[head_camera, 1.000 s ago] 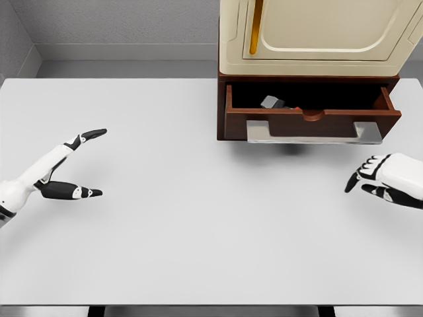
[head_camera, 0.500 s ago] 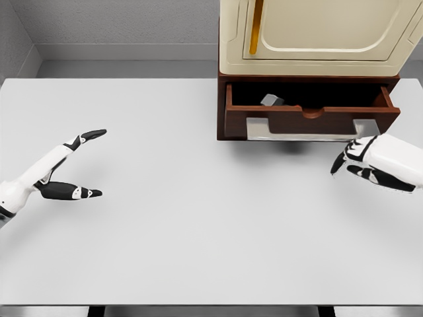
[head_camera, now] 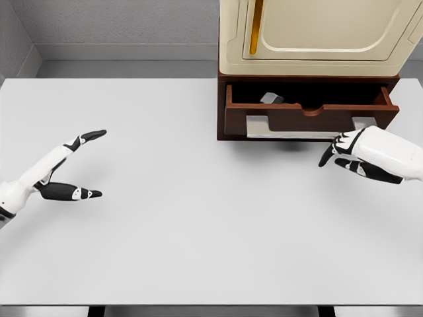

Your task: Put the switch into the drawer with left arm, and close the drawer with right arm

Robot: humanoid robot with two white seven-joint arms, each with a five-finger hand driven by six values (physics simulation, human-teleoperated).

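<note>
Head view: grey switch (head_camera: 271, 98) lies in the open brown wooden drawer (head_camera: 310, 119); right hand (head_camera: 360, 153), fingers relaxed, hovers just below it; left hand (head_camera: 54, 178) spread at left

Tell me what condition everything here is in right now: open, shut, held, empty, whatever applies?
drawer: partly open, not yet pushed shut.
switch: lying inside the drawer, held by nothing.
cabinet door: closed above the drawer.
left hand: open, fingers spread, holding nothing, over the table's left side.
right hand: open, empty, just in front of the drawer's right end.
table: white, bearing the cabinet at its far edge.
</note>
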